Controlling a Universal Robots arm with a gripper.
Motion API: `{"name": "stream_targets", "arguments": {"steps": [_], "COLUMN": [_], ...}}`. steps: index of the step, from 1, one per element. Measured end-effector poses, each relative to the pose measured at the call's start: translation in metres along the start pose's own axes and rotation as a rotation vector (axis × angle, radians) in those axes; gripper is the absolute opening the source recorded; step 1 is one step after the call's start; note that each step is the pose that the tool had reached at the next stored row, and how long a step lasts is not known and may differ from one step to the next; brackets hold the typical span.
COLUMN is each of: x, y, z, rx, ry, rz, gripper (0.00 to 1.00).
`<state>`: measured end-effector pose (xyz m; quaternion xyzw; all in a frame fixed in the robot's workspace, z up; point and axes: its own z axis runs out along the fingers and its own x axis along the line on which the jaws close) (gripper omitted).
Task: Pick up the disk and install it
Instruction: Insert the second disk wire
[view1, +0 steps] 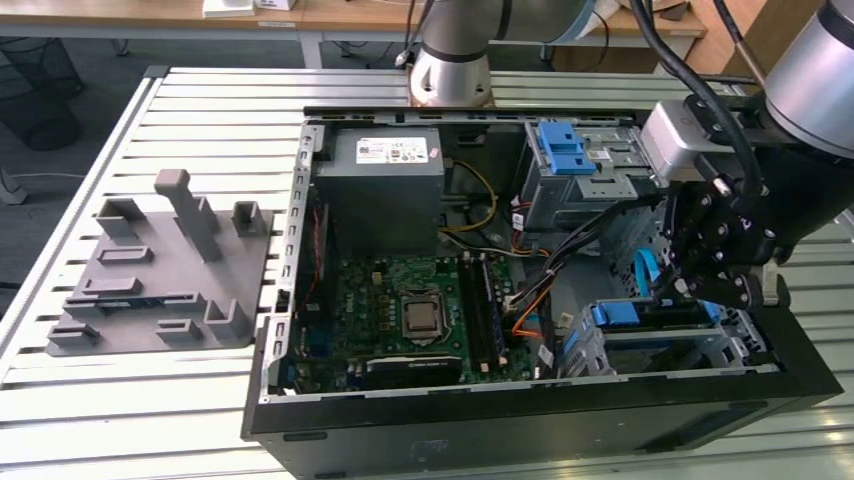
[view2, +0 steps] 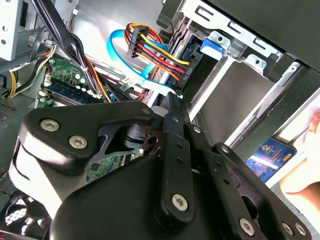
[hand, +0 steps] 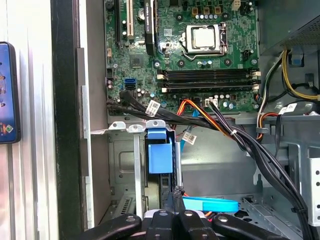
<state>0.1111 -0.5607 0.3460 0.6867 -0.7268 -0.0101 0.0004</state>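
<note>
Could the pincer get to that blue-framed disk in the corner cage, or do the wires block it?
Probably yes. The pincer hangs close by the disk, whose blue top faces up uncovered; the blue flat cable runs beside it.

Hemmed in over the drive cage (view1: 667, 335) by cables (view1: 587, 235); open above the motherboard (view1: 414, 310); a grey holder on the desk (view1: 80, 385) beside the case.

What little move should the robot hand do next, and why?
Probably a gentle push on the disk: its blue carrier already stands in the drive cage, and the gripper hangs right beside it, so seating it fully seems to be what is left.
</note>
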Motion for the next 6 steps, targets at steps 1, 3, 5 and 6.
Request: {"name": "stream_targets", "arguments": {"steps": [1,3,5,6], "x": [0.0,0.0,0.0,0.0], "y": [0.0,0.0,0.0,0.0], "z": [-0.0001,-0.0002,-0.0003,-0.0003], "rx": [0.0,0.0,0.0,0.0], "ry": [0.0001,0.0001,0.0001,0.0], "rz": [0.0,0.0,0.0,0.0], "gripper": [0.11,0.11,0.11,0.11]}}
